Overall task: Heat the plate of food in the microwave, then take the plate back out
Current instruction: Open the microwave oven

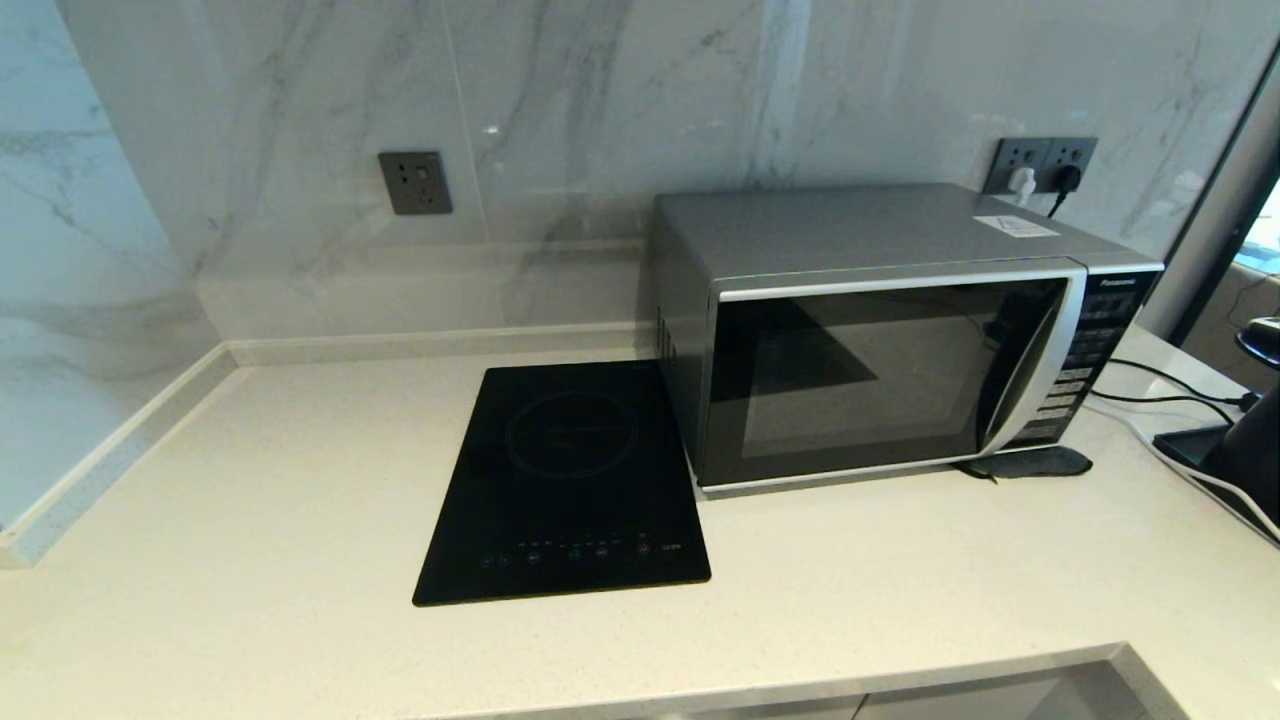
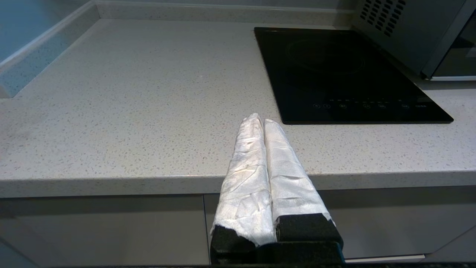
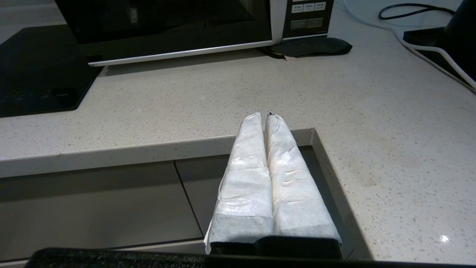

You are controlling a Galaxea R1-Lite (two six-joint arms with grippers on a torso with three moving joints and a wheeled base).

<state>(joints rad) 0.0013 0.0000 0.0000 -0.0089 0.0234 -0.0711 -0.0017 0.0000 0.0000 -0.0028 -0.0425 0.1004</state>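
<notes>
From the head, the microwave [image 1: 885, 340] sits at the counter's [image 1: 250, 540] back right, door closed, marked "Panasonic". The food plate cannot be seen.

Left wrist: the left gripper [image 2: 259, 121] hangs off the counter's front edge, clenched, empty.

Right wrist: the right gripper [image 3: 263, 117] waits at the front edge, clenched, empty. Button words are too small to read.
</notes>
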